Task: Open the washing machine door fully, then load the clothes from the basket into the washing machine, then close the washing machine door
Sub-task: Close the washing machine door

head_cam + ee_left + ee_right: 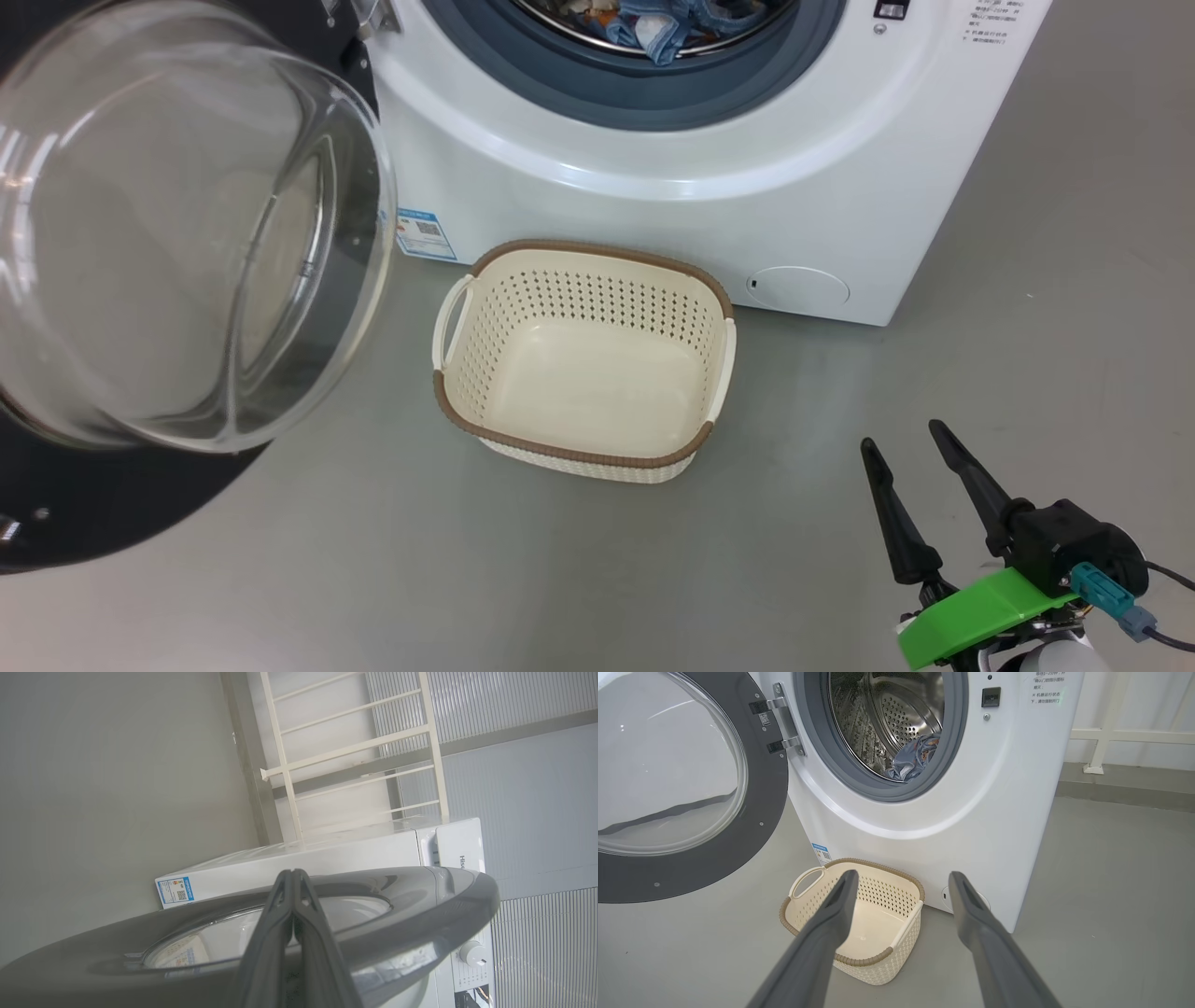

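The washing machine [672,159] [971,793] stands with its door [177,233] [682,788] swung wide open to the left. Light-blue clothes [663,28] [913,758] lie inside the steel drum. The cream basket [588,359] [854,919] sits on the floor before the machine with nothing in it. My right gripper [901,434] [901,882] is open, low at the right, well clear of the basket. My left gripper [293,875] is shut with nothing in it, its fingers lying against the outer black rim of the door [420,914].
Grey floor [1074,308] spreads to the right of the machine and in front of the basket. A white metal rack [355,756] stands behind the machine against a wall. The door's glass bowl [187,243] bulges toward the basket's left side.
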Robot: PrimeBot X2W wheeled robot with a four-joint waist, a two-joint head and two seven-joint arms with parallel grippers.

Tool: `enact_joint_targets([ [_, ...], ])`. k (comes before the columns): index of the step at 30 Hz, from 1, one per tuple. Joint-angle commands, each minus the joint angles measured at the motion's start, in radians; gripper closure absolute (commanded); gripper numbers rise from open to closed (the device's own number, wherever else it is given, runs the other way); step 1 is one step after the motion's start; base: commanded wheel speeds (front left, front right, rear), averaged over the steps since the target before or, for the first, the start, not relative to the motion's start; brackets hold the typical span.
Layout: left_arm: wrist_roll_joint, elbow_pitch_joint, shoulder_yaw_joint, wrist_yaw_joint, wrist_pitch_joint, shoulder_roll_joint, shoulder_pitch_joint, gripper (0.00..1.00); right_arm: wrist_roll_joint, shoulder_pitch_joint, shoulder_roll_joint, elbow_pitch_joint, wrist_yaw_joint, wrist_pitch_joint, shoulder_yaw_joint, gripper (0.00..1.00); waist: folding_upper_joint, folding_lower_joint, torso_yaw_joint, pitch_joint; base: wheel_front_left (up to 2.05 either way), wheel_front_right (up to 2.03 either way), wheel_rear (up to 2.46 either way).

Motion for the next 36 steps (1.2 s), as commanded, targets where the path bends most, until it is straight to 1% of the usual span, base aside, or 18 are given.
enact_joint_targets([
  [1,-0.012,-0.031,-0.002,-0.003,0.035,0.033,0.012,1.0,-0.001,-0.016,0.003,-0.019,0.002,-0.012,0.029,0.0,0.0,0.0,0.002,-0.004,0.0,0.0,0.0],
  [6,-0.072,-0.08,-0.014,0.011,0.149,0.013,0.038,1.0,0.004,-0.013,0.009,-0.015,0.002,-0.012,0.032,0.0,0.0,0.0,0.006,-0.017,0.0,0.0,0.0],
  [12,-0.095,-0.167,-0.052,0.04,0.244,-0.016,0.087,1.0,0.009,-0.005,0.01,-0.008,0.002,-0.012,0.03,0.0,0.0,0.0,0.013,-0.026,0.0,0.0,0.0],
  [16,-0.11,-0.23,-0.085,0.059,0.301,-0.045,0.115,1.0,0.011,-0.007,0.013,-0.006,0.002,-0.012,0.032,0.0,0.0,0.0,0.013,-0.032,0.0,0.0,0.0],
  [20,-0.139,-0.312,-0.11,0.079,0.343,-0.088,0.134,1.0,0.013,-0.008,0.017,-0.005,0.002,-0.012,0.036,0.0,0.0,0.0,0.009,-0.034,0.0,0.0,0.0],
  [29,-0.208,-0.491,-0.146,0.139,0.401,-0.171,0.151,1.0,0.019,-0.018,0.029,-0.007,0.002,-0.012,0.039,0.0,0.0,0.0,-0.025,-0.025,0.0,0.0,0.0],
  [32,-0.224,-0.556,-0.172,0.166,0.424,-0.191,0.149,1.0,0.02,-0.019,0.034,-0.006,0.002,-0.012,0.038,0.0,0.0,0.0,-0.042,-0.019,0.0,0.0,0.0],
  [33,-0.235,-0.598,-0.186,0.188,0.433,-0.202,0.144,1.0,0.021,-0.022,0.038,-0.005,0.002,-0.012,0.036,0.0,0.0,0.0,-0.056,-0.016,0.0,0.0,0.0],
  [36,-0.236,-0.659,-0.214,0.217,0.447,-0.212,0.138,1.0,0.023,-0.027,0.044,-0.006,0.002,-0.012,0.035,0.0,0.0,0.0,-0.079,-0.012,0.0,0.0,0.0],
])
